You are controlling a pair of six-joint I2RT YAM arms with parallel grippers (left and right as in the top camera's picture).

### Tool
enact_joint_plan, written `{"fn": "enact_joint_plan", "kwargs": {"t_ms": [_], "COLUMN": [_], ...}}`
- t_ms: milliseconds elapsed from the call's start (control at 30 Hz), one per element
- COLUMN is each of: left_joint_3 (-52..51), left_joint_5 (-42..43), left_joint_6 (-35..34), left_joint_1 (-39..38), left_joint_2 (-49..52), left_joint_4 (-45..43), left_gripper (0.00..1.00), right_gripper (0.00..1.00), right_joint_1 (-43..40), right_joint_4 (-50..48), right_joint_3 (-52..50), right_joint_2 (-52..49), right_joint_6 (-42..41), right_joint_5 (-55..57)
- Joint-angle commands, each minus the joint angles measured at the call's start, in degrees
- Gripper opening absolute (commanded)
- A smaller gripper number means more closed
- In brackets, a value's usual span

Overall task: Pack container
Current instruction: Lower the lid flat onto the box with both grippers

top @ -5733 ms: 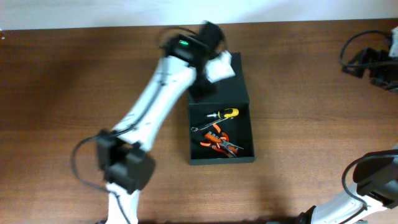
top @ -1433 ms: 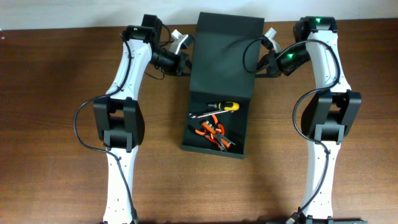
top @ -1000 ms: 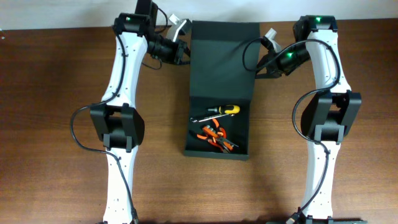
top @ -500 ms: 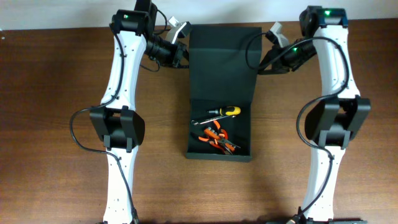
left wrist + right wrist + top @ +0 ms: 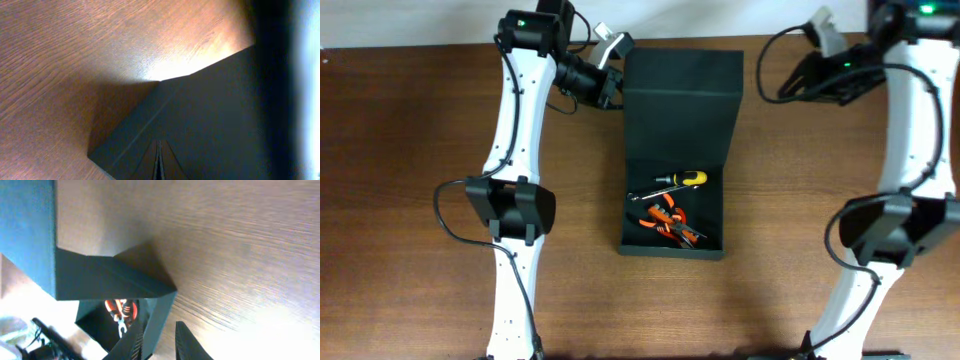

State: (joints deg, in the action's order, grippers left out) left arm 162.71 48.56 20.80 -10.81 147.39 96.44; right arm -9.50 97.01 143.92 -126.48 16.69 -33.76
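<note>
Drawn clear of the raised lid (image 5: pixel 680 100) of the container (image 5: pixel 670 250) with right tool (image 5: pixel 159 330) slightly parted and empty, leaving the closed left tool (image 5: pixel 158 160) alone at its edge to finish closing.

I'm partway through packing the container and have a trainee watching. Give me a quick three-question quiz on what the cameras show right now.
1. True or false: the container has its lid fully closed.
2. Which gripper is well apart from the container, with a gap between its fingers? A) left gripper B) right gripper C) both
3. Fill in: the screwdriver lying inside the container has a ____ handle.
Key: 1 false; 2 B; 3 yellow.
</note>
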Motion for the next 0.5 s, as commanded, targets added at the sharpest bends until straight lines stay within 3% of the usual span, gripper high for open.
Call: {"fn": "enact_joint_plan", "kwargs": {"t_ms": [0, 233, 467], "left_joint_3": [1.1, 1.1, -2.4], "left_joint_5": [-3.8, -5.6, -15.0], "left_joint_6": [-0.8, -6.2, -7.7], "left_joint_1": [-1.9, -4.2, -8.0], "left_joint_2": [-6.1, -12.0, -18.4], "left_joint_4": [0.3, 0.3, 0.3], "left_gripper": [0.02, 0.02, 0.02], "right_gripper": [0.21, 0.21, 0.21], "right_joint_1": [-1.5, -2.3, -2.6], "right_joint_4": [0.3, 0.3, 0.3], "right_joint_3": [1.2, 1.2, 1.2], "right_joint_2": [3.0, 3.7, 3.7], "right_joint_6": [-1.2, -1.2, -1.2], "right_joint_5": [1.5, 1.5, 3.0]}}
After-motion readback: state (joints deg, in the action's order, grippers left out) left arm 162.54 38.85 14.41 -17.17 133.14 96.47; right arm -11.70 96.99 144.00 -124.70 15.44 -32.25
